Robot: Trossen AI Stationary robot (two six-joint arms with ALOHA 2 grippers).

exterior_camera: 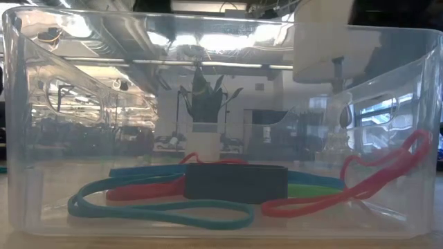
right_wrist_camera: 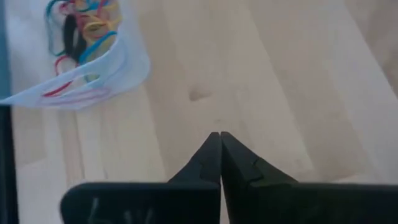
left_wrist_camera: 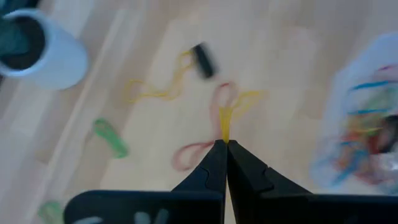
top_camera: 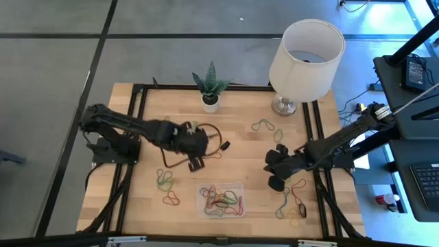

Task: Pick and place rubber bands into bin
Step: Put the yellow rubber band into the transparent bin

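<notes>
Nearest the front edge of the wooden worktop [top_camera: 137, 199] sits the bin [top_camera: 221, 186], a shallow clear plastic tray with rounded corners; seen level from the low view its walls are glossy and see-through, and thin floppy rubber bands [exterior_camera: 166, 207] in teal, red and green lie slack on its floor around a dark flat band, some looping over one another. To its left a few loose green, red and orange bands [top_camera: 165, 181] lie on the wood, and to its right another scatter [top_camera: 295, 206] of green and yellow loops. Farther in, the left hand [left_wrist_camera: 224, 144] hangs above the worktop left of centre, its fingers pressed together on a yellow band [left_wrist_camera: 233, 106] that stretches away from the tips, with a pinkish loop lying on the wood below it. The right hand [right_wrist_camera: 220, 134] is on the right side, near the scatter there, fingers closed together over bare wood with nothing between them. Beyond, two greenish bands lie near the lamp [top_camera: 305, 55], and a small white plant pot [top_camera: 210, 103] stands at the far edge
</notes>
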